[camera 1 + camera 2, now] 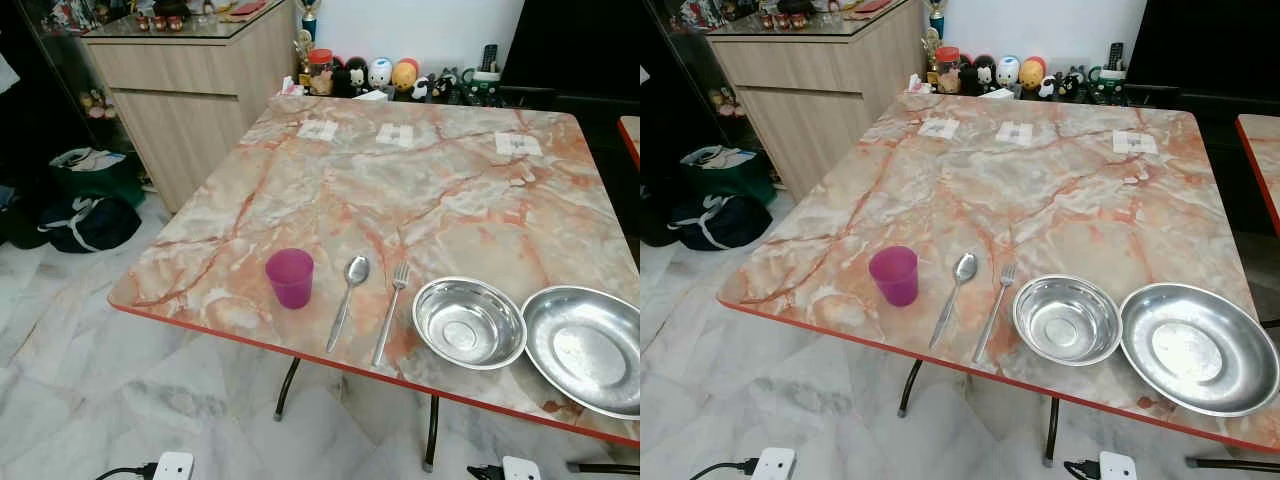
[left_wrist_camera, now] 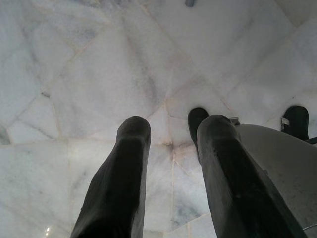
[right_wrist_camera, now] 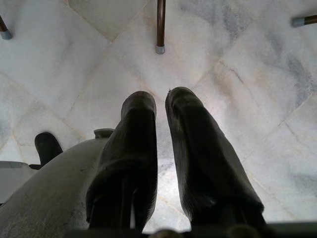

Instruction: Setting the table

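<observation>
Since both arms hang idle, I list my worries:
Cup (image 1: 290, 277): near the table (image 1: 420, 190) front edge, left of the spoon (image 1: 348, 300); a careless reach could tip it off.
Fork (image 1: 391, 312): just beside the bowl (image 1: 469, 322); a pinch may nudge steel.
Plate (image 1: 585, 348): close to the edge.
Left gripper (image 2: 171, 148): parted, holding nothing, over floor.
Right gripper (image 3: 161, 119): slightly apart, holding nothing.

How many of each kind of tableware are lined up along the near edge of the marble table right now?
Cups: 1, the purple cup
Spoons: 1, the spoon
Forks: 1, the fork
Steel bowls: 1, the deeper bowl
Steel plates: 1, the shallow plate
Total: 5

Both grippers hang over the floor, holding nothing.
</observation>
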Robot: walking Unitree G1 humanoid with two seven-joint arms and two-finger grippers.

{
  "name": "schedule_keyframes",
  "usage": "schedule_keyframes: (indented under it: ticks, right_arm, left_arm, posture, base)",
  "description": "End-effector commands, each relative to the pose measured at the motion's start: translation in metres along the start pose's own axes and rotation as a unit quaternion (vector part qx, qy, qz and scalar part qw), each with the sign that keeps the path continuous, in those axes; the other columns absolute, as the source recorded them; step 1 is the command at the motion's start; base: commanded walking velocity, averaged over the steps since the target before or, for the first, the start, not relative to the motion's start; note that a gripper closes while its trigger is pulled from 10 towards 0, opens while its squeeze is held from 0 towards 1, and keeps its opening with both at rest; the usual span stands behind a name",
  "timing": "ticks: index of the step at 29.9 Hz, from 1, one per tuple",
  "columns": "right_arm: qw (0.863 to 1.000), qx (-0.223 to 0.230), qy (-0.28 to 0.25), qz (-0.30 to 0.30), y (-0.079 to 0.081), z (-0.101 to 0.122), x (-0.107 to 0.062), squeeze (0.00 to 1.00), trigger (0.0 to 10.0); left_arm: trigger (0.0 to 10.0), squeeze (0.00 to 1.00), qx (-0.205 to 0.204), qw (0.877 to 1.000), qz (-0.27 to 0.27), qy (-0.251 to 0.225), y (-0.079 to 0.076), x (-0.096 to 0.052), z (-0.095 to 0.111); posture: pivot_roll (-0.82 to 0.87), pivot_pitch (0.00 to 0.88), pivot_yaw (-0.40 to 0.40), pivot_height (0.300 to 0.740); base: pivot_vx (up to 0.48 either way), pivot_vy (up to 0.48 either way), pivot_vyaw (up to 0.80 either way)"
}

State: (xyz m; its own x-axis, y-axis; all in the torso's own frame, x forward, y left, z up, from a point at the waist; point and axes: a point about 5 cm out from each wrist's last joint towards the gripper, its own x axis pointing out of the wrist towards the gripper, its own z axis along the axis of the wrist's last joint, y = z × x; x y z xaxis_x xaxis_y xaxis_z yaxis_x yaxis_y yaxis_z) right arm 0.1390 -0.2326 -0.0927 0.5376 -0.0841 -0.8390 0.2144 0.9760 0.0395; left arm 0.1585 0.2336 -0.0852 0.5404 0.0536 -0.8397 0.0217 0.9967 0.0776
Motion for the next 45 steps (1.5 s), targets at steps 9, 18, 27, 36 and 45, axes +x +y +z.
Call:
schedule_keyframes:
  ticks: [9, 18, 27, 36, 45]
  right_arm:
    - [0.998, -0.036, -0.046, 0.037, 0.0257, 0.0187, 0.0055, 0.00, 10.0]
    - [0.998, -0.032, -0.048, 0.038, 0.0248, 0.0190, 0.0053, 0.00, 10.0]
    - [0.998, -0.032, -0.049, 0.039, 0.0261, 0.0186, 0.0053, 0.00, 10.0]
    - [0.998, -0.029, -0.049, 0.039, 0.0269, 0.0184, 0.0054, 0.00, 10.0]
    - [0.998, -0.026, -0.048, 0.037, 0.0262, 0.0178, 0.0053, 0.00, 10.0]
  left_arm:
    - [10.0, 0.00, -0.014, 1.000, 0.006, 0.027, -0.0004, -0.0044, -0.0216]
    - [10.0, 0.00, -0.016, 1.000, 0.004, 0.026, -0.0036, -0.0034, -0.0199]
    - [10.0, 0.00, -0.014, 1.000, 0.006, 0.026, -0.0012, -0.0041, -0.0209]
    - [10.0, 0.00, -0.013, 1.000, 0.008, 0.027, 0.0014, -0.0047, -0.0214]
    - [10.0, 0.00, -0.015, 1.000, 0.008, 0.026, 0.0007, -0.0046, -0.0214]
  posture:
    - [-0.10, 0.000, 0.030, 0.740]
    - [-0.10, 0.000, 0.027, 0.740]
    - [-0.10, 0.000, 0.032, 0.740]
    - [-0.10, 0.000, 0.035, 0.740]
    - [-0.10, 0.000, 0.033, 0.740]
  base:
    - [0.000, 0.000, 0.00]
    - [0.000, 0.000, 0.00]
    - [0.000, 0.000, 0.00]
    - [0.000, 0.000, 0.00]
    - [0.000, 0.000, 0.00]
